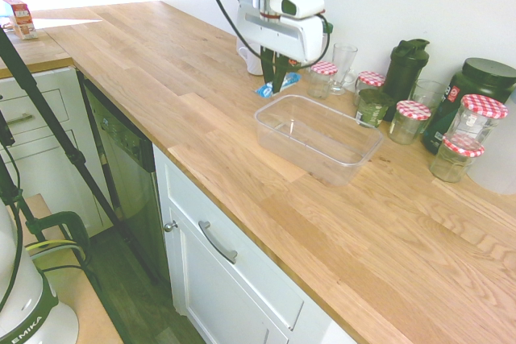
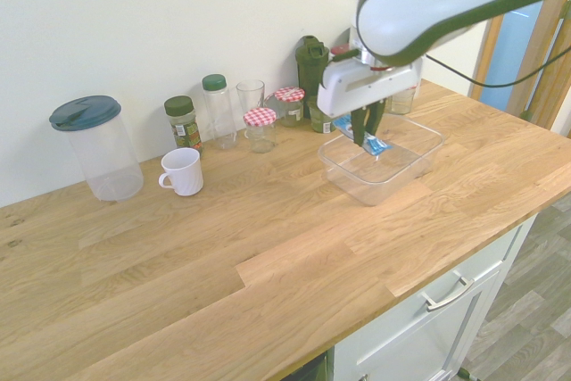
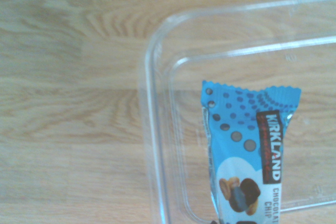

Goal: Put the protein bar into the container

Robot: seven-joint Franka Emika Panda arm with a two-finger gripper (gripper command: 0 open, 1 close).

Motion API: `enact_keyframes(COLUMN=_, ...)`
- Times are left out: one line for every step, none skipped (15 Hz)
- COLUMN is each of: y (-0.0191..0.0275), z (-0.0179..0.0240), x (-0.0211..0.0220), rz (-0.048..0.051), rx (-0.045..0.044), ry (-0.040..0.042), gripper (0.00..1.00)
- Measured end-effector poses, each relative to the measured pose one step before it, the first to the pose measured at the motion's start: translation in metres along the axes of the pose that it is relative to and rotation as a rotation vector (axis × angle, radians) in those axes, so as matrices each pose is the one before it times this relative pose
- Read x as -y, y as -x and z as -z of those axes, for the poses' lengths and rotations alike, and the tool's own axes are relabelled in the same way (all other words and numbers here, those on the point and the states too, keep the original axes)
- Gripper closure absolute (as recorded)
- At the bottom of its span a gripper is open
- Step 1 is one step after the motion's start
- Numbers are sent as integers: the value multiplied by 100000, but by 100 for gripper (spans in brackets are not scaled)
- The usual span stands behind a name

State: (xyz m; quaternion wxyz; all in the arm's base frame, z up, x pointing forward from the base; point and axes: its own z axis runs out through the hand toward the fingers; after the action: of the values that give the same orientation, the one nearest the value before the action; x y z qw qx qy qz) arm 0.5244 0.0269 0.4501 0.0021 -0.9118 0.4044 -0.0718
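The protein bar (image 3: 247, 150) is in the lower right of the close wrist view: a shiny light-blue wrapper with a crimped, zigzag end, a scatter of darker blue dots fading across it, a dark vertical band printed KIRKLAND in white, a white patch with a picture of brown chocolate and nut pieces, and the words CHOCOLATE CHIP partly cut off at the picture's edge. It rises from the bottom edge of that view and hangs over one rounded corner of the container (image 3: 157, 129), whose clear rim and inner wall curve around it, with the pale wood grain of the worktop (image 3: 68, 103) showing through and beside the plastic. In the second exterior view the pincer (image 2: 364, 136) points straight down above the container (image 2: 419, 162), its dark fingers closed on the bar (image 2: 373, 144), whose blue end hangs below the fingertips, still in the air above the tub's rim. The first exterior view shows the same grip from the other side, the pincer (image 1: 276, 78) at the far end of the tub (image 1: 322, 163) and a strip of blue wrapper (image 1: 278, 84) beside the fingers. The tub is shallow, transparent, lidless and otherwise holds nothing. Farther along the wall stand a white mug (image 2: 183, 171), glass jars with red-checked lids (image 2: 260, 128), a drinking glass (image 2: 251, 95), a spice jar (image 2: 182, 122) and a tall clear canister with a dark lid (image 2: 94, 149).
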Motion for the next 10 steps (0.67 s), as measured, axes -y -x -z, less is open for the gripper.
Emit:
enact_keyframes(y=-75, z=-755, x=-733, rz=-338, rx=389, ry=297, gripper=100)
enact_keyframes(y=-46, z=-617, x=-462, rz=-164, rx=427, ry=235, gripper=100)
enact_keyframes(y=-36, z=-463, x=-230, rz=-64, rx=180, ry=-126, gripper=100)
enact_keyframes(y=-9, z=-514, x=-73, rz=-4, rx=132, ry=52, gripper=100)
enact_keyframes(y=-57, z=-532, x=7, rz=33, rx=291, ry=286, gripper=100)
enact_keyframes(y=-51, z=-612, x=105, rz=94, rx=381, ry=373, gripper=100)
enact_keyframes(y=17, z=-654, x=164, rz=222, rx=423, ry=402, gripper=100)
enact_keyframes(y=0, z=-395, x=150, rz=184, rx=233, ry=206, gripper=100)
enact_keyframes(y=-27, z=-126, x=140, rz=122, rx=-2, ry=-44, gripper=100)
enact_keyframes(y=28, z=-74, x=116, rz=184, rx=-4, ry=-45, gripper=100)
